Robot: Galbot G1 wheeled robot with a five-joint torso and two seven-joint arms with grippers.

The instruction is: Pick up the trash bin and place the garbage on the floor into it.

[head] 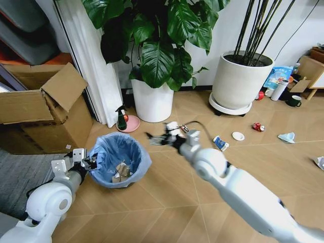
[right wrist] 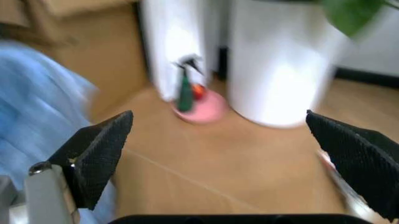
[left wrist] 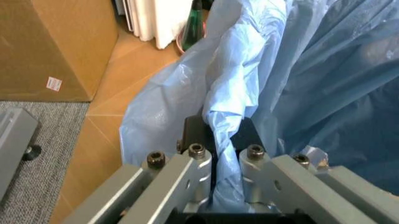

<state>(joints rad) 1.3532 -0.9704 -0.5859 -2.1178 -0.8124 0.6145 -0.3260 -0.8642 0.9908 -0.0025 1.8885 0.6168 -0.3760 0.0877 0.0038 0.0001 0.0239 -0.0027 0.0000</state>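
Note:
The trash bin [head: 119,159], lined with a crinkly light blue bag [left wrist: 249,70], stands on the wooden floor at lower left and holds some crumpled scraps. My left gripper [head: 89,163] is shut on its near-left rim, the bag pinched between the fingers [left wrist: 198,163]. My right gripper [head: 157,137] hovers open and empty just beyond the bin's right side, its dark pads [right wrist: 100,154] spread wide, the blue bag [right wrist: 37,107] to one side. Garbage lies on the floor to the right: a wrapper [head: 220,143], a white disc [head: 238,135], a red can [head: 258,126], a pale blue scrap [head: 287,136].
A cardboard box [head: 45,109] stands at the left. Two white plant pots [head: 152,101] [head: 237,81] line the far wall. A green spray bottle on a pink dish [head: 126,121] sits between the box and the nearer pot. A white bottle [head: 278,90] and a dark mug [head: 295,101] are far right.

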